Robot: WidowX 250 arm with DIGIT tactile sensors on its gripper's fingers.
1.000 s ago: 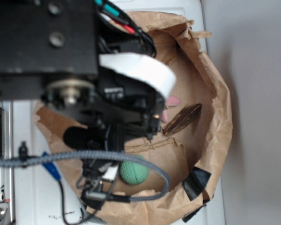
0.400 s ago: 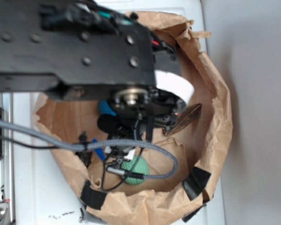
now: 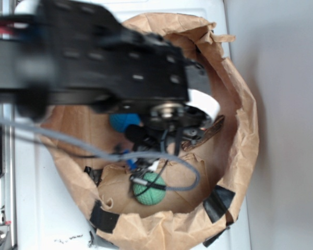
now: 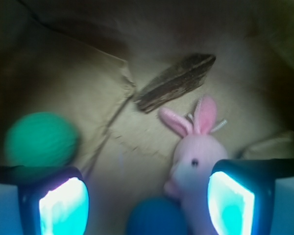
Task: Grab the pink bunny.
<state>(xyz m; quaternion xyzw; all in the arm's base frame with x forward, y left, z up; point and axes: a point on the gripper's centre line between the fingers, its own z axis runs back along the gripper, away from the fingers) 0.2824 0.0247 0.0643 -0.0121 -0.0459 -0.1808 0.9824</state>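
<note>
Gripper (image 4: 147,200) spread wide and empty inside the paper bag (image 3: 240,104) near the counter's right edge, and the pink bunny (image 4: 196,161) lies just inside its right finger, ears pointing away, long axis running along the fingers, blue ball (image 4: 157,218) alongside.

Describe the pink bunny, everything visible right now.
The small fluffy light-pink plush bunny lies on the brown paper floor of the bag, head toward the dark brown feather-like piece. Two darker pink ears splay apart; one black dot eye shows, plus whitish whisker-like strands. Its lower body runs out of frame. It sits between the open claw's fingers, hard against the right-hand one, with the blue ball pressed at its side. In the exterior view the arm hides it.
</note>
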